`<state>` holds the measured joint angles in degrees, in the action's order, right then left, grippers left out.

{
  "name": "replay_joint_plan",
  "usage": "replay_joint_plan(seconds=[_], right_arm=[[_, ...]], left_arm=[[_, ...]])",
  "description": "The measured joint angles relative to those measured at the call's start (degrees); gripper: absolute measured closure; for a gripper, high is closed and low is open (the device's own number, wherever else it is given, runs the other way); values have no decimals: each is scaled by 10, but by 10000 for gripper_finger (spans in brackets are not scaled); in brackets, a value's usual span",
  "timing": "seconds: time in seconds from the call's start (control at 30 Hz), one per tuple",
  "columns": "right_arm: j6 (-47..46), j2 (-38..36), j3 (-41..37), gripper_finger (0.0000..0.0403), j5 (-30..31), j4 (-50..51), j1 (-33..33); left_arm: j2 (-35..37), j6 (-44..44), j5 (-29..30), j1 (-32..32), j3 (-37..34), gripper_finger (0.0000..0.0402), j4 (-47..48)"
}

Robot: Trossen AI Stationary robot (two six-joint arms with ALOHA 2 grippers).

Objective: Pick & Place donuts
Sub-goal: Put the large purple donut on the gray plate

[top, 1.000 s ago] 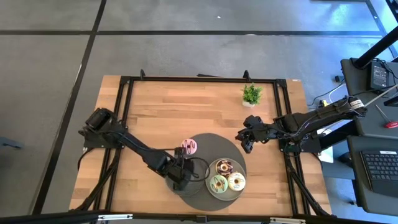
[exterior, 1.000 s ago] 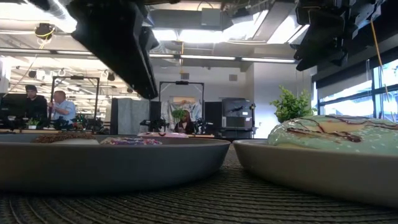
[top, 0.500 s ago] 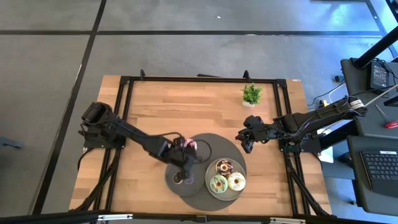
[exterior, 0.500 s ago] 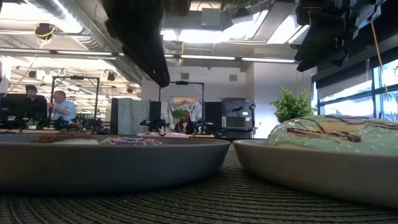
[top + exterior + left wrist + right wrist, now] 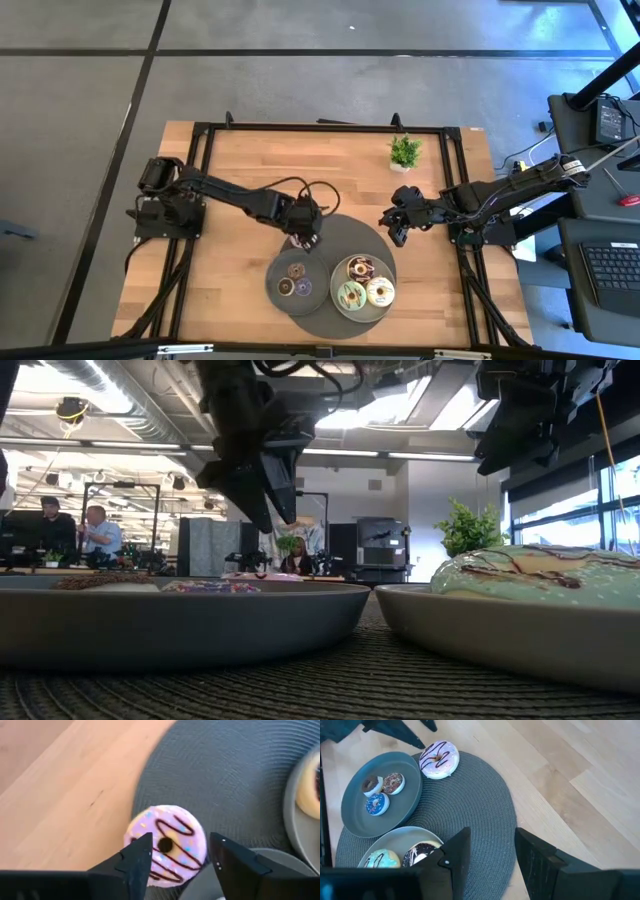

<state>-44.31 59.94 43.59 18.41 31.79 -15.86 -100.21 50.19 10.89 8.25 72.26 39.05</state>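
here the left pincer (image 5: 177,862) hangs spread apart over the pink donut (image 5: 439,759), which lies at the mat's (image 5: 470,810) edge; closing off-centre could nudge it onto the bare worktop (image 5: 250,170). the right pincer (image 5: 490,852) waits, apart.

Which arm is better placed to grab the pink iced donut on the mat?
Left. The left gripper hangs open right above the pink iced ring donut at the woven grey mat's edge; the right gripper waits beside the mat, farther off.
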Motion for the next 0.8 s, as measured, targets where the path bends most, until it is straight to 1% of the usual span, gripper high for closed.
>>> replay_joint_plan(seconds=[0.13, 0.23, 0.3, 0.47, 0.8], right_arm=[[0, 0, 0, 249, 0, -1, 0], [0, 0, 0, 249, 0, -10, 0], [9, 0, 0, 249, 0, -10, 0], [13, 0, 0, 249, 0, -10, 0], [13, 0, 0, 249, 0, -9, 0]], left_arm=[[0, 2, -5, -14, 0, 192, -3], [0, -15, -1, -14, 0, 190, 0], [0, -13, 1, -14, 0, 192, 9], [-7, 26, 1, -21, 0, 199, 28], [-63, 56, -15, -28, 0, 220, 38]])
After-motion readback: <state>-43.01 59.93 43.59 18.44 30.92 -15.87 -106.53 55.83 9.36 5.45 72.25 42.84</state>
